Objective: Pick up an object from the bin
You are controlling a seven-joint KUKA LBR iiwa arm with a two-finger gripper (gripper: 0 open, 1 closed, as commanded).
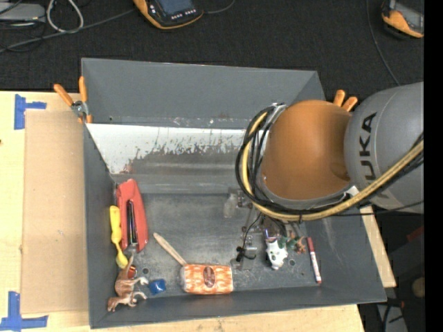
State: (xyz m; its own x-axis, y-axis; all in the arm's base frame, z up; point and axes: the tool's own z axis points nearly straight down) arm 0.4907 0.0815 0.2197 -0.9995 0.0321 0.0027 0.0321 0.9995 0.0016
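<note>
The grey metal bin [201,102] holds its things along the left side and front. A red stapler [130,216] lies by the left wall with a yellow piece [115,230] just beside it. Nearer the front are a thin wooden stick [169,249], an orange patterned pouch [206,279], a small blue block [158,286] and a brown toy animal [124,294] in the front left corner.

The arm [387,151] reaches in from the right. Its orange cover [304,147], ringed by cables [246,164], hangs over the bin's right half. The pincer [263,244] points down at the front right floor; I cannot tell whether it is apart or together.

A small white toy with dark spots [277,256] lies just beside the pincer, its long axis running roughly front to back. A red pen [313,258] lies near it to the right, pointing much the same way.
</note>
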